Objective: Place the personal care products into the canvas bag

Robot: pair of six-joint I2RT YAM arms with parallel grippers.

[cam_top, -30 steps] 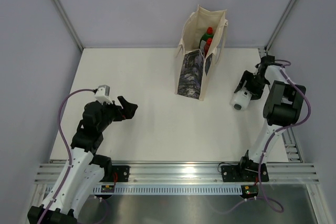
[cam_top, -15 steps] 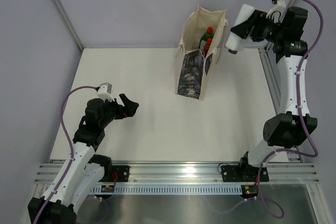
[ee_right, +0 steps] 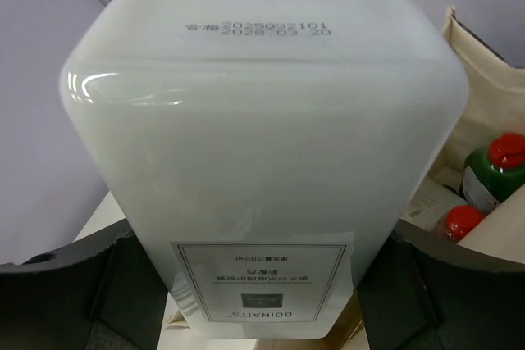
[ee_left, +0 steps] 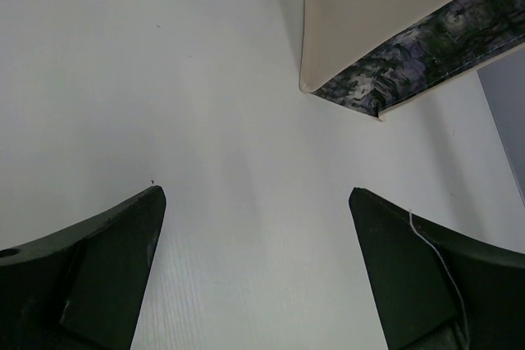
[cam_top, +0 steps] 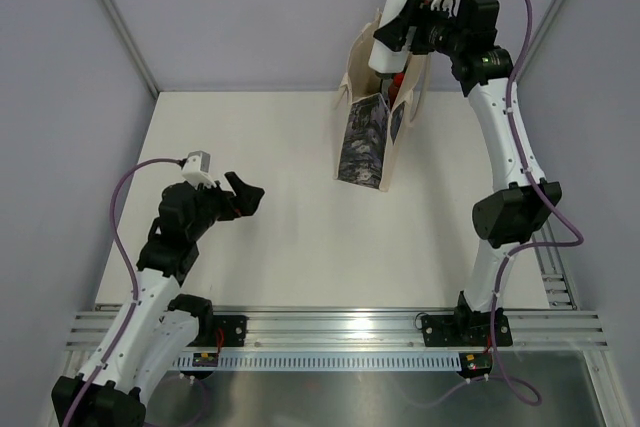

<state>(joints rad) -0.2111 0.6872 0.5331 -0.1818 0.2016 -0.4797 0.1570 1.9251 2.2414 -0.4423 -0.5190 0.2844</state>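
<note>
The cream canvas bag (cam_top: pixel 366 117) with a dark printed panel stands upright at the back of the table. Inside it I see red caps (cam_top: pixel 399 75); the right wrist view shows the dark green red-capped bottle (ee_right: pixel 492 171) and a red bottle (ee_right: pixel 461 223) in the bag (ee_right: pixel 484 88). My right gripper (cam_top: pixel 400 25) is shut on a flat white bottle (cam_top: pixel 390 29) and holds it high over the bag's mouth; the bottle (ee_right: pixel 262 170) fills the right wrist view. My left gripper (cam_top: pixel 243 201) is open and empty above the table at the left; its view shows the bag's bottom corner (ee_left: pixel 385 47).
Grey walls enclose the white table (cam_top: pixel 280 167). A metal rail (cam_top: pixel 340 332) runs along the near edge by the arm bases.
My right arm swung the white bottle from the far right corner leftwards to above the bag's mouth. The left arm barely moved.
</note>
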